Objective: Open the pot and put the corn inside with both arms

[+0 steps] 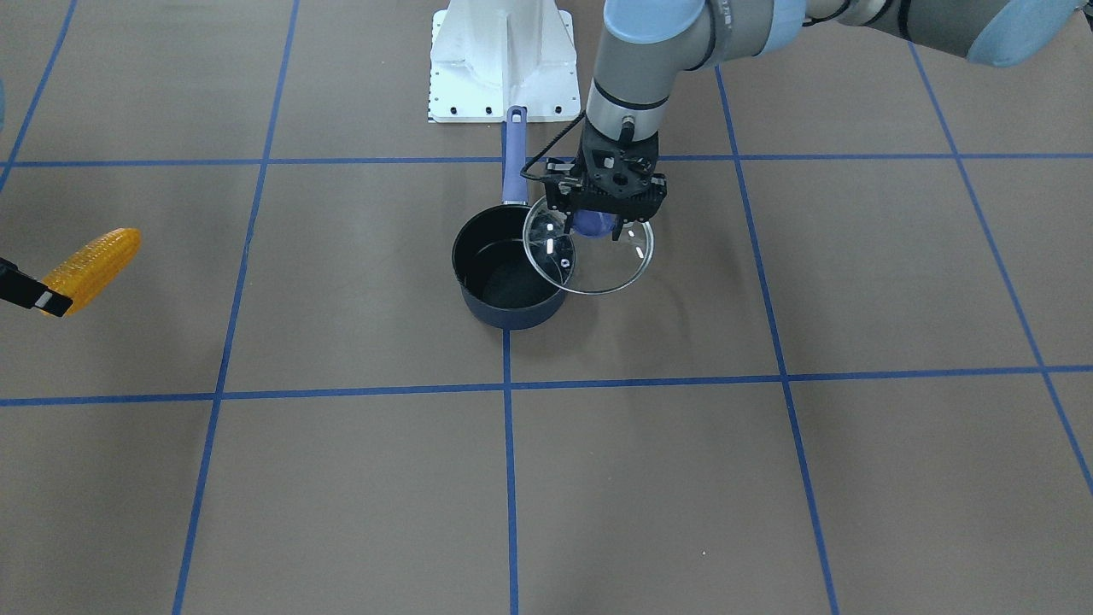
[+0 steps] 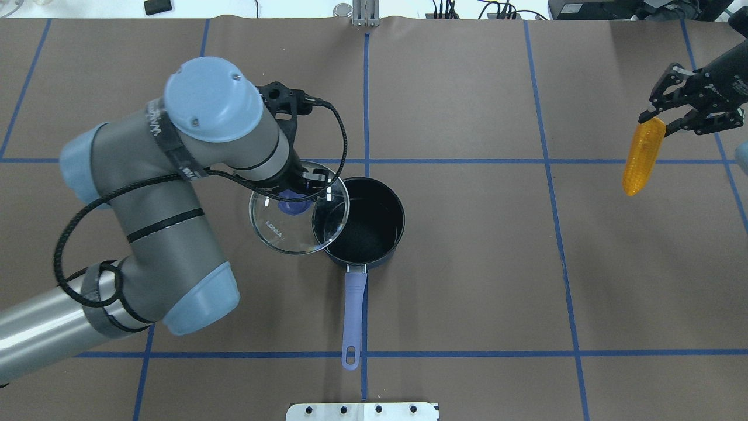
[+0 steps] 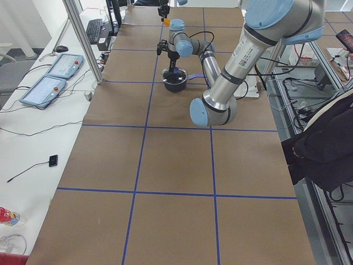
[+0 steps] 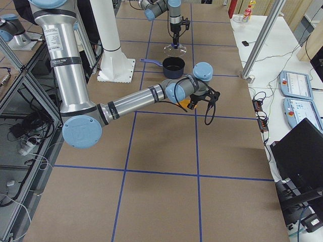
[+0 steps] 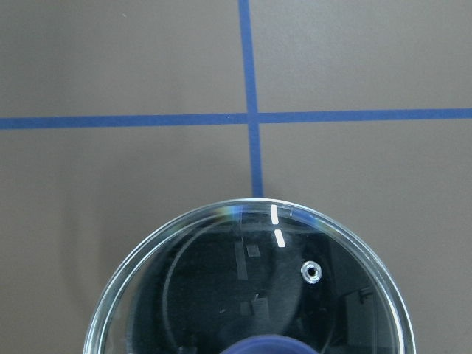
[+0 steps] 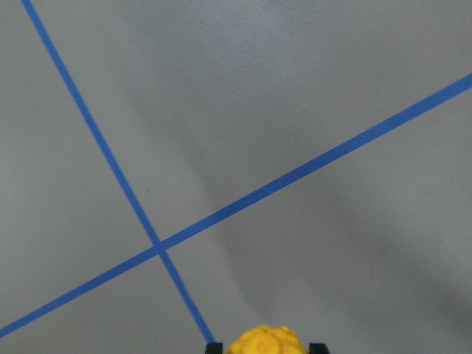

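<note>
The dark navy pot (image 2: 365, 225) (image 1: 504, 272) stands open on the table, its lavender handle (image 2: 353, 310) pointing toward the robot base. My left gripper (image 2: 295, 190) (image 1: 602, 218) is shut on the purple knob of the round glass lid (image 2: 289, 219) (image 1: 598, 256) and holds it in the air, overlapping the pot's left rim in the overhead view. The lid fills the lower left wrist view (image 5: 243, 287). My right gripper (image 2: 657, 120) is shut on the upper end of the yellow-orange corn (image 2: 641, 156) (image 1: 90, 266), held above the table far to the pot's right. The corn's tip shows in the right wrist view (image 6: 264, 343).
The white robot base plate (image 1: 502, 64) stands just beyond the handle's end. Blue tape lines (image 2: 549, 158) cross the brown table cover. Cables and devices lie along the far table edge (image 2: 467, 11).
</note>
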